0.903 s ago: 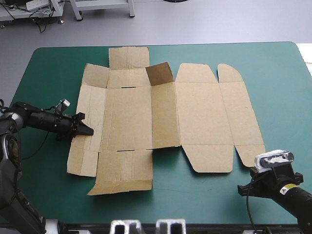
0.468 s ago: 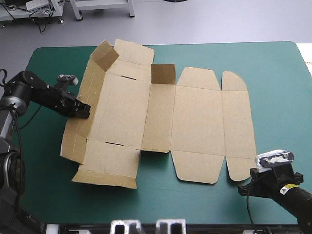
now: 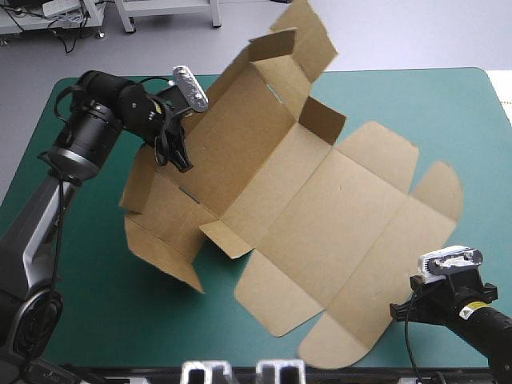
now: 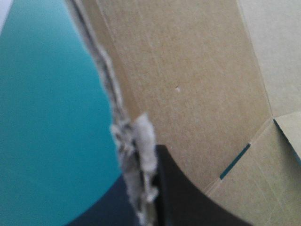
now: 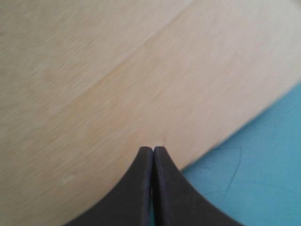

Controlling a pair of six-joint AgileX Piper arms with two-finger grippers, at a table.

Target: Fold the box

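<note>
The brown box (image 3: 320,208) is an unfolded sheet, its left half lifted steeply off the teal-green cover (image 3: 88,296) and its right half lying flat. My left gripper (image 3: 174,152) is raised over the table's far left, shut on the box's left edge. In the left wrist view the frayed board edge (image 4: 134,141) stands between the left gripper's (image 4: 141,165) black fingers. My right gripper (image 3: 398,309) rests low at the front right. The right wrist view shows this gripper (image 5: 153,149) shut, its tip at a straight edge (image 5: 94,94) of the box, holding nothing.
Small side flaps (image 3: 228,240) stand up near the box's middle fold. One far flap (image 3: 308,36) reaches out past the table's far edge. Bare cover shows at the front left and along the far right (image 3: 448,112).
My left gripper has risen and swung toward the far side with the box's left edge. The sheet tilted up and turned, its right flaps sliding toward the right gripper, which has not moved.
</note>
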